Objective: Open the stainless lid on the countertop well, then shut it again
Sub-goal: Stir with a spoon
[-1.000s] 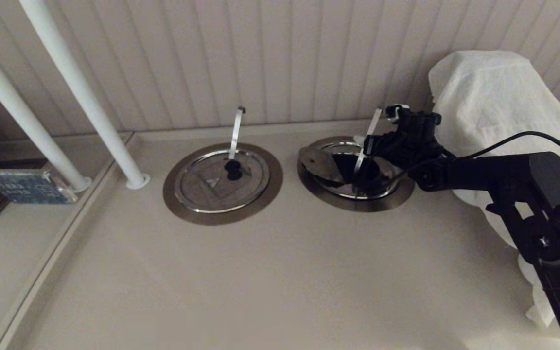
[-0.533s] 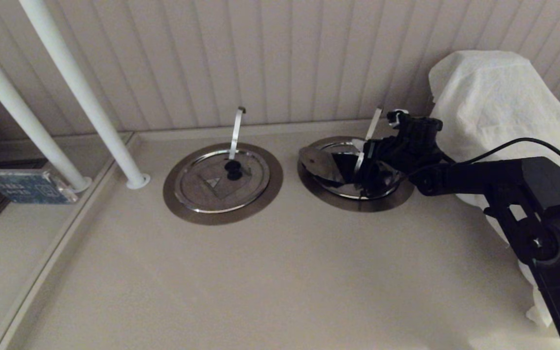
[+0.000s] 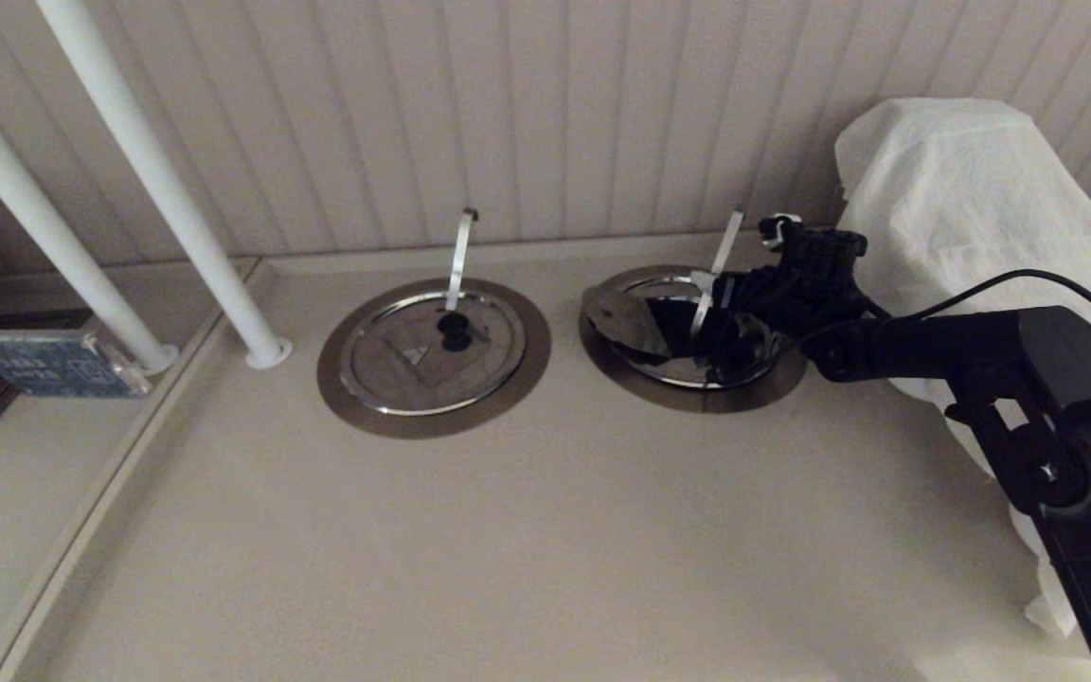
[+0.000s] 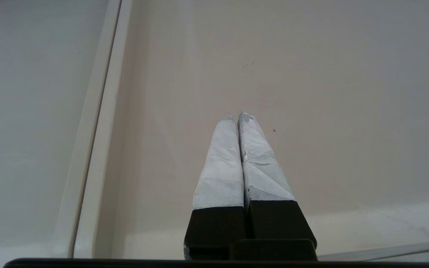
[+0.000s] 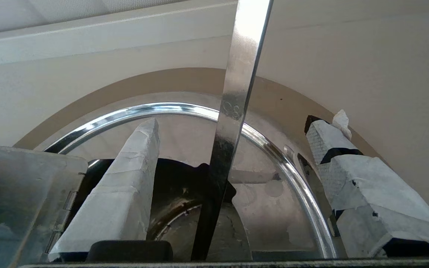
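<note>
Straddling slanted steel strip: right gripper

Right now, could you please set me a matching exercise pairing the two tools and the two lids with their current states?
Things:
1. left tool
2. right tool
3. stainless lid
4. twin lid

States:
A. lies flat and closed in its ring
B. open, fingers on either side of the slanted steel strip
C. shut, above bare countertop
D. partly tipped up, dark countertop well showing

Pairs: 1-C, 2-B, 3-D, 4-A
</note>
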`<state>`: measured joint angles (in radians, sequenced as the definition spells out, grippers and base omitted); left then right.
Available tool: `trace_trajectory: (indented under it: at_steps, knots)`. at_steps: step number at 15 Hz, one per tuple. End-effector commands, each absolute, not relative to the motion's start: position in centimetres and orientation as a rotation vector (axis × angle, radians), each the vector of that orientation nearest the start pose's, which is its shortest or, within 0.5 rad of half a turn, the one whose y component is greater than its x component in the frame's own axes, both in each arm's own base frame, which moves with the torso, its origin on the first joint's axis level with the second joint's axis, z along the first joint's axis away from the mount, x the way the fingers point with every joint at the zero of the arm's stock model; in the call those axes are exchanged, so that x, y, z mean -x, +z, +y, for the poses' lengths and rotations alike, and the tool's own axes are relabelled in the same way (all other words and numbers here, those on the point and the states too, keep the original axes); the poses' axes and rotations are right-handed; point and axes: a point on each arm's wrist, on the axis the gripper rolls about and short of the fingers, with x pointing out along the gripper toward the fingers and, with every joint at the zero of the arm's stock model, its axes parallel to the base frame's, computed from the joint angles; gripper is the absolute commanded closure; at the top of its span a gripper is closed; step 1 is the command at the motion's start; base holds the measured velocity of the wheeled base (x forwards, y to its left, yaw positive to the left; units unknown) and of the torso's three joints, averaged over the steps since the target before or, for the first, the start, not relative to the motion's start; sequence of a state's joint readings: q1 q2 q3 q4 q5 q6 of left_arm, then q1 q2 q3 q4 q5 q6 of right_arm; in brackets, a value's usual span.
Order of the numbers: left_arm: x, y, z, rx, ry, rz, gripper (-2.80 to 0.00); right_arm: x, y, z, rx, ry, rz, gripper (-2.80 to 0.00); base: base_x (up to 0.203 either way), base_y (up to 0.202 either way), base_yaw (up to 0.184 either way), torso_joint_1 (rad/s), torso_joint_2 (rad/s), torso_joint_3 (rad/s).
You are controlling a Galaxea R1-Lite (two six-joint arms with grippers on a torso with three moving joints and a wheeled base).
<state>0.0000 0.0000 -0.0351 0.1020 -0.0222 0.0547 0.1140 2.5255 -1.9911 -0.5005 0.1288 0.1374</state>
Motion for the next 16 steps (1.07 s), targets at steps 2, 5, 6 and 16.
trace_trajectory:
  at_steps: [2, 5, 6, 16]
  knots:
    - [2.59, 7.46, -0.05, -0.054, -0.025, 0.065, 0.00, -53.15, 14.82, 6.45, -0.137, 0.237, 0.043, -2.80, 0.000, 0.000, 0.000, 0.000, 0.00, 0.000]
    - [2.58, 7.47, -0.05, -0.054, -0.025, 0.067, 0.00, -53.15, 14.74, 6.62, -0.137, 0.241, 0.044, -2.80, 0.000, 0.000, 0.000, 0.000, 0.00, 0.000]
    - [2.58, 7.47, -0.05, -0.054, -0.025, 0.067, 0.00, -53.12, 14.74, 6.83, -0.137, 0.245, 0.045, -2.80, 0.000, 0.000, 0.000, 0.000, 0.00, 0.000]
    - [2.58, 7.48, 0.00, -0.034, 0.000, 0.067, 0.00, -52.96, 15.34, 6.87, -0.136, 0.238, 0.028, -2.80, 0.000, 0.000, 0.000, 0.000, 0.00, 0.000]
